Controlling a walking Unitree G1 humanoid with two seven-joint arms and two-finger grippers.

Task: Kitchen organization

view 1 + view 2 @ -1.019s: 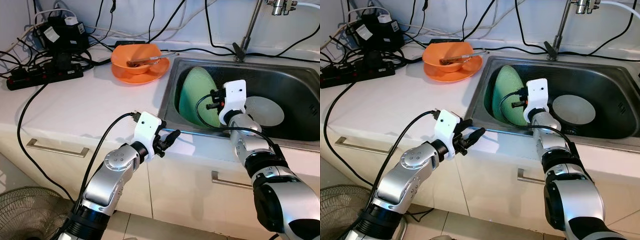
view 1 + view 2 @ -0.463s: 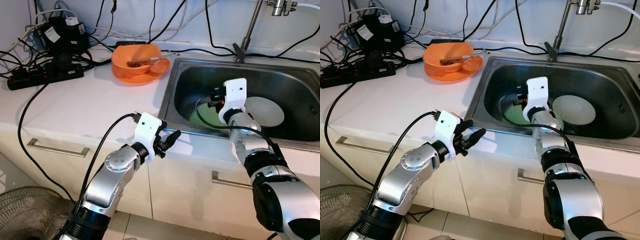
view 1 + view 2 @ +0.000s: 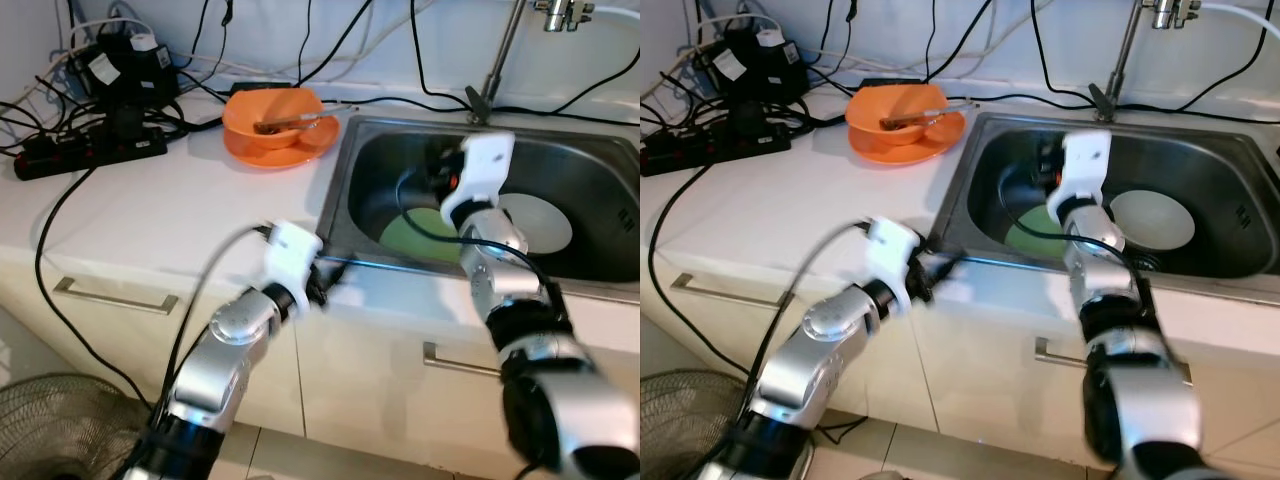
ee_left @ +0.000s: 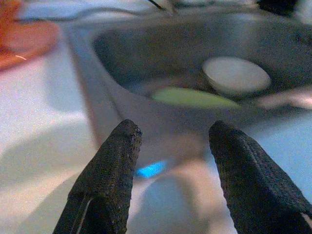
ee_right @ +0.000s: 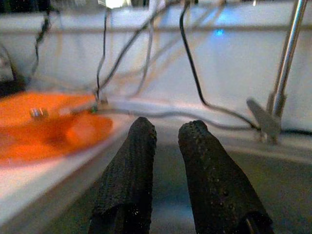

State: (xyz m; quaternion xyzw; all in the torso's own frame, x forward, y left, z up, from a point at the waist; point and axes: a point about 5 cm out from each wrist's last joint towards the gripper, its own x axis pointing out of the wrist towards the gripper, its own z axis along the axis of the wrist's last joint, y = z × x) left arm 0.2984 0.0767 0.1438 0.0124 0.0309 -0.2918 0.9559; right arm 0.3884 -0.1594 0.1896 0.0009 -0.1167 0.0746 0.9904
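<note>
Hovering over the left half of the sink (image 3: pixel 600 150), the right gripper (image 5: pixel 165 141) carries nothing; its wrist view shows its two black fingers (image 5: pixel 129 165) nearly together with only a thin slit between them. That view looks past the fingertips to the orange plate (image 5: pixel 44 131) on the left of the frame, the tangle of cables along the back wall, and the tap stem (image 5: pixel 285 58) at the right. The head views show those fingers dark and blurred, just left of the white wrist housing, and they also show the green plate (image 3: pixel 425 232) lying flat on the sink floor at centre frame, just beside the white plate (image 3: pixel 535 220) to its right.

Lower left of centre, the left gripper (image 3: pixel 325 278) sits at the front edge of the desk (image 3: pixel 170 210), blurred, just by the sink's near left corner. Its wrist view shows its fingers (image 4: pixel 107 180) spread wide and empty, with the green plate (image 4: pixel 192 97) and white plate (image 4: pixel 236 75) visible beyond the sink rim.

On the desk at upper centre an orange bowl (image 3: pixel 272 112) sits on the orange plate with a utensil across it. A black power strip (image 3: pixel 90 152) and adapters with tangled cables fill the upper left. A fan grille (image 3: pixel 60 425) shows at the lower left, and drawer handles run along the cabinet front.
</note>
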